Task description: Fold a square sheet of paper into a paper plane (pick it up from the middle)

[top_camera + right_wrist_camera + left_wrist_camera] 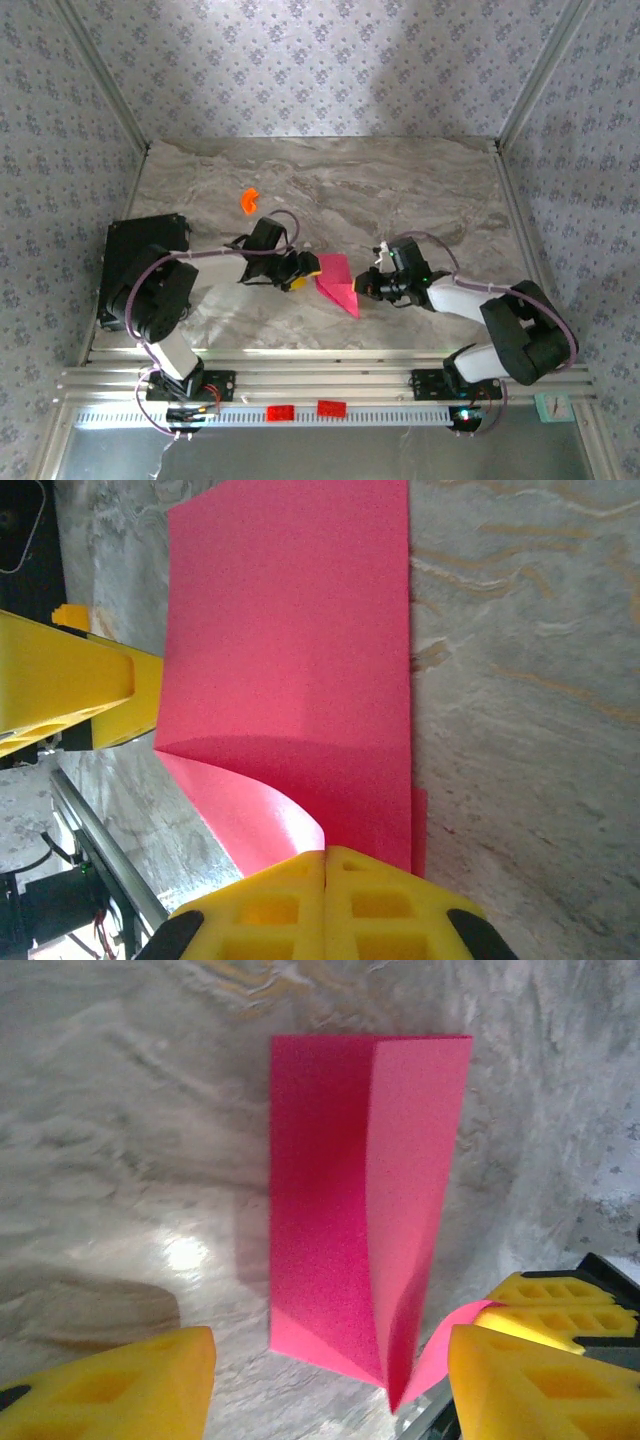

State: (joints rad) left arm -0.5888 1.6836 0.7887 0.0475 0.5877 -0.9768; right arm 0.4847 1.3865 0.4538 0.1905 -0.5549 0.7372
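1. Nearest the arm bases, the aluminium rail [300,380] with its two red tags [280,411] ran along the table's near edge. Both arms reached forward over it, so I judged there was little room to draw the work back toward the robot.
2. Just beyond, the right gripper [325,870] had its yellow pads pressed together on a near corner of the square sheet of paper [330,1210], pinching it.
3. The left gripper [303,272] stood wide, one finger on each side of the sheet's near tip and gripping nothing. The tip lay closer to one finger, though I could not tell whether it touched.
4. The sheet lay on the marble table [420,190] between the two grippers, doubled over along one crease. One flap lay flat and the other stood up in a curl — a loose first fold, not pressed down.
5. As I judged it, the task was early. One fold was begun, while the nose point, the centre crease proper and both wings were all left to do.
6. Farther out, open marble stretched ahead and to both sides — ample room for sliding or turning the sheet.
7. A small orange piece [249,200] sat well apart, beyond the left arm.
8. At the far edge, wallpapered walls [320,60] closed the table in.
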